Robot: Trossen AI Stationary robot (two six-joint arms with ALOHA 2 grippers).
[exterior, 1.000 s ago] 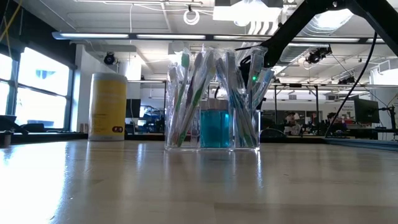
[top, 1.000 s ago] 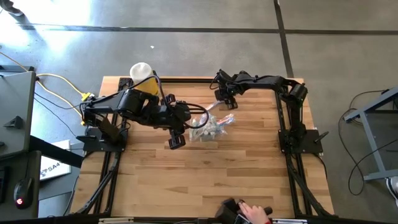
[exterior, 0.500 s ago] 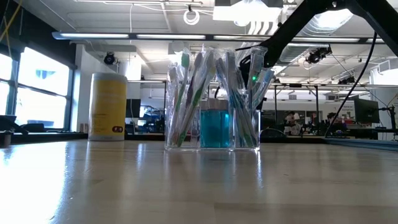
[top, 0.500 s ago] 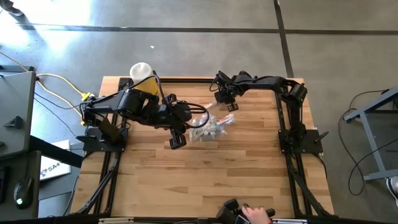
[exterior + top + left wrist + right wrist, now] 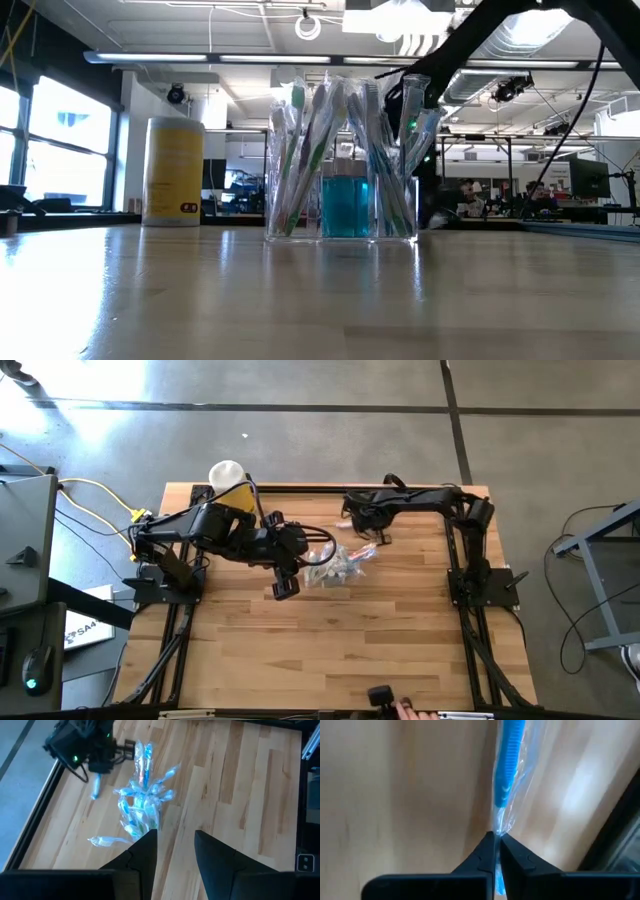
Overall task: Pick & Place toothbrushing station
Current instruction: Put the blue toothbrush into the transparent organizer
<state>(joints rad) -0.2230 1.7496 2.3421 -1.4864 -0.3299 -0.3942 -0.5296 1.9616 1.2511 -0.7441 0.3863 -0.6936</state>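
Right gripper pinching blue toothbrush near table's far edge, left gripper seemingly half-open beside container

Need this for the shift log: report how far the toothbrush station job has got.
Done: the clear container stands upright, packed with wrapped toothbrushes.
In hand: the right gripper is shut on a blue wrapped toothbrush; the left gripper holds by the container.
Left: placing that brush, plus one lying loose on the table.

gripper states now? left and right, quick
Left gripper: open, holding nothing, beside the clear plastic container.
Right gripper: shut on a blue toothbrush in clear wrap.
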